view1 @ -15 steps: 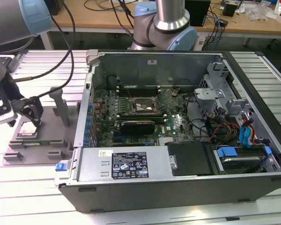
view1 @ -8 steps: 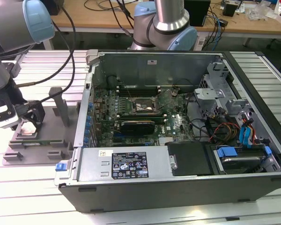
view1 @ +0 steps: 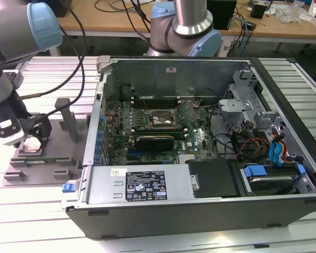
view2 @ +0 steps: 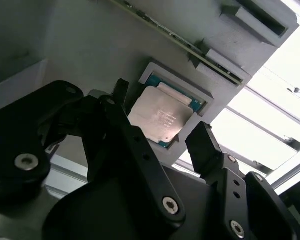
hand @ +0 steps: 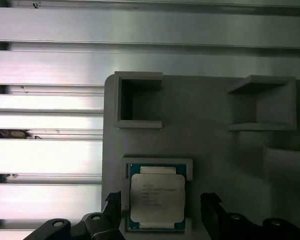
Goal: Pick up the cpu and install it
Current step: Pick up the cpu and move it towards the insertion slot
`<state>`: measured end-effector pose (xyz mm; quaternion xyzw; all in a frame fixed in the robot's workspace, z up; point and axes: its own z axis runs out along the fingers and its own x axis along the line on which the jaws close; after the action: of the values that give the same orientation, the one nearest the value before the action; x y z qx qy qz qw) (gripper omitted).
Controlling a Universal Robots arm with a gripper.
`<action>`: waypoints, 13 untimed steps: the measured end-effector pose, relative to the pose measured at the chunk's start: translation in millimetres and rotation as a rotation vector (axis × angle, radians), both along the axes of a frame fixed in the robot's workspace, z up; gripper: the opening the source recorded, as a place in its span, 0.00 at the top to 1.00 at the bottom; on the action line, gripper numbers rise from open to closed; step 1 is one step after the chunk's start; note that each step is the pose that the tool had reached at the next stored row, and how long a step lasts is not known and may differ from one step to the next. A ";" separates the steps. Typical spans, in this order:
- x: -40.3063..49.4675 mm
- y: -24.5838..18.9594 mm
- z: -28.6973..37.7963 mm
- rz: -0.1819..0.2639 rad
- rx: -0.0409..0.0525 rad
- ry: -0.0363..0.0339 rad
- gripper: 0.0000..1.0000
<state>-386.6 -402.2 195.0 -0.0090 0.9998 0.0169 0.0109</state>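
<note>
Gripper: the gripper (hand: 161,206) is spread wide and grasps nothing. Its two black fingers (hand: 211,207) stand one on each side of the cpu, and both wrist views show a gap between each finger and the chip.
Cpu: the cpu (hand: 156,199) lies flat with its silver top up in a shallow square recess of the grey tray (hand: 215,150). A thin blue-green edge shows around the metal lid.
Tray: it sits on the ribbed metal bench (view1: 26,221) in the lower left of the exterior view, just beside the computer case. Upright posts (view1: 68,118) rise from it, and two box-like open pockets (hand: 138,100) stand near the cpu's recess.
Arm: the arm (view1: 10,26) comes in from the upper left of the exterior view, with its wrist low over the tray.
Computer case: the computer case (view1: 200,174) lies open across the middle and right of the exterior view, with the green motherboard (view1: 195,139) exposed.
Socket: the black socket frame (view1: 159,120) sits near the centre of the exterior view, on the motherboard, well apart from the cpu and the gripper.
</note>
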 end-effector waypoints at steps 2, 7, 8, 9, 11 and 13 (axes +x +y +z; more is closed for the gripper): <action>0.4 0.2 -2.0 0.011 0.0000 0.0001 0.26; 0.5 4.3 -5.9 0.020 0.0001 -0.0001 0.26; 0.5 4.7 -6.0 0.020 0.0000 0.0001 0.26; 0.5 5.1 -6.2 0.020 0.0000 0.0001 0.26; 0.5 5.5 -7.6 0.021 0.0000 0.0001 0.26; 0.4 5.6 -8.5 0.020 -0.0002 0.0003 0.26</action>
<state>-386.1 -396.6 186.5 -0.0192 0.9996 0.0169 0.0105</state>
